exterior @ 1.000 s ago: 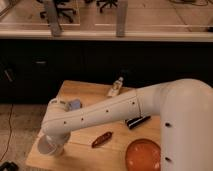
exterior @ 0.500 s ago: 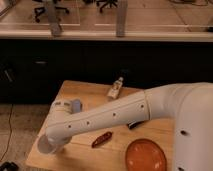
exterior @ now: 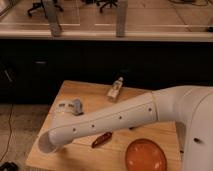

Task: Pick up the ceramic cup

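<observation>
Cup (exterior: 75,106) on tbl (exterior: 87,91) just past arm (exterior: 110,120); hand hidden beneath.

Wooden table (exterior: 92,94), smooth white arm (exterior: 115,118), gripper unseen

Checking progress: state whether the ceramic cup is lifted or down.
Down: ceramic cup rests on the table beyond the arm; gripper out of view.

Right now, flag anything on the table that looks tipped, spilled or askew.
A small pale bottle-like item near the far edge of the table seems to lie on its side. Nothing looks spilled. The gripper is out of view; only the arm crosses the table.
</observation>
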Robot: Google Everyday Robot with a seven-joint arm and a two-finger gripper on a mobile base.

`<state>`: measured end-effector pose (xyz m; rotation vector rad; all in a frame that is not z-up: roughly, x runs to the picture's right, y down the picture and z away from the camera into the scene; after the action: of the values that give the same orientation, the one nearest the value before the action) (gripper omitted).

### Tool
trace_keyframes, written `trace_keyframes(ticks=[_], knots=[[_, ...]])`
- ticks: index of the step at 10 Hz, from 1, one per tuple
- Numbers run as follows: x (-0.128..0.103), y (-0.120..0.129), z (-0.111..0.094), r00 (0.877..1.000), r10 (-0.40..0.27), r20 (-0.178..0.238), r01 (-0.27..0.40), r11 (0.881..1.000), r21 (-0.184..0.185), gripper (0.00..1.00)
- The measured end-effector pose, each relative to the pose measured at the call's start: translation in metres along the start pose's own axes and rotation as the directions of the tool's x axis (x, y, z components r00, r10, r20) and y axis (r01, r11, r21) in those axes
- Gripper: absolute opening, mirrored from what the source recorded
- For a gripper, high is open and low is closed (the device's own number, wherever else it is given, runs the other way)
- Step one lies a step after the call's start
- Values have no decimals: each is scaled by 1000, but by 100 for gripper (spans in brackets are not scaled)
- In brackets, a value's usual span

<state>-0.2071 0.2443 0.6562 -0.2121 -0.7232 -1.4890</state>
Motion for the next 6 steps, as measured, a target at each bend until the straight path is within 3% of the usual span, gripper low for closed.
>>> trace_keyframes(ticks=[6], knots=[[-1, -1, -2, 1000, -19, -3, 19, 999, 28, 0]])
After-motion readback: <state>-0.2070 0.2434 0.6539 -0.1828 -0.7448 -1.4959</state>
